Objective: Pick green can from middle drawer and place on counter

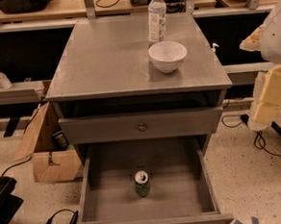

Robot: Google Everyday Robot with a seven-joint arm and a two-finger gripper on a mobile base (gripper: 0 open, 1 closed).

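The green can (142,183) stands upright on the floor of the open middle drawer (177,191), near its centre, silver top with pull tab facing up. The grey counter (108,58) is the top of the cabinet above it. My gripper (266,106) is at the right edge of the view, a pale yellow and white shape hanging beside the cabinet's right side. It is well to the right of the can, above drawer level, and touches nothing.
A white bowl (168,55) and a tall clear bottle (157,16) stand on the counter's right part. A closed drawer (142,127) sits above the open one. Cardboard boxes (49,149) lie on the floor left; cables (263,144) lie on the right.
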